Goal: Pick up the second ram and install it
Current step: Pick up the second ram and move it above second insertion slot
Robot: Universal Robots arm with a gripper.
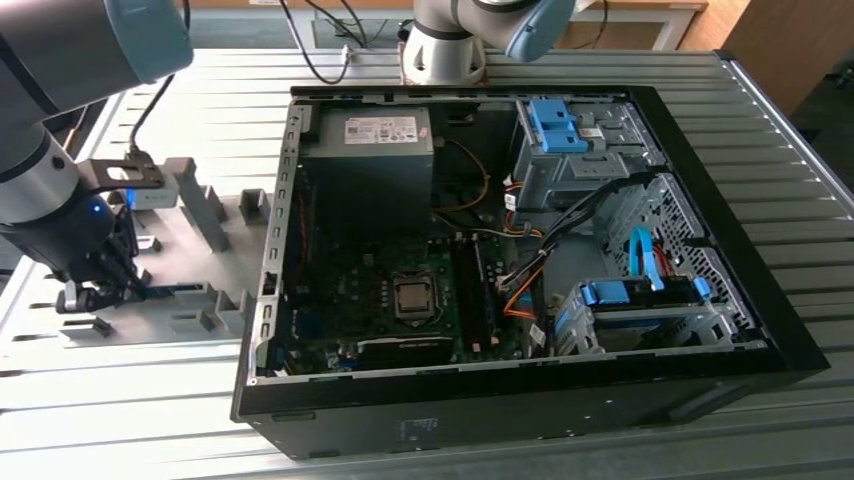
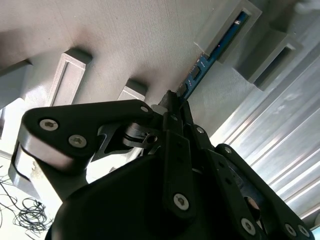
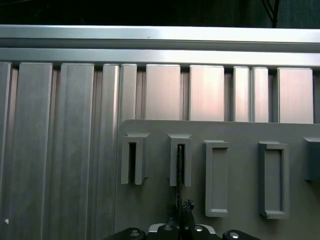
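Observation:
The second ram (image 2: 216,48) is a thin blue-green stick standing on edge in a slot of a grey fixture block (image 2: 227,22). In the first wrist view the second ram (image 3: 178,167) shows edge-on in the second slot. My gripper (image 2: 174,100) is closed around the stick's near end, with its dark fingers (image 3: 187,206) pressed together on it. In the exterior view my gripper (image 1: 114,294) is low over the fixture plate (image 1: 174,250), to the left of the open computer case (image 1: 721,180), and the second ram (image 1: 171,292) runs out from it toward a block.
Several grey fixture blocks (image 3: 216,177) with empty slots stand on the plate. The long black memory slots (image 1: 470,290) lie beside the processor socket (image 1: 412,297) inside the case. Cables (image 1: 527,285) and blue drive brackets (image 1: 627,295) crowd the case's right side. The table (image 1: 134,400) is ribbed metal.

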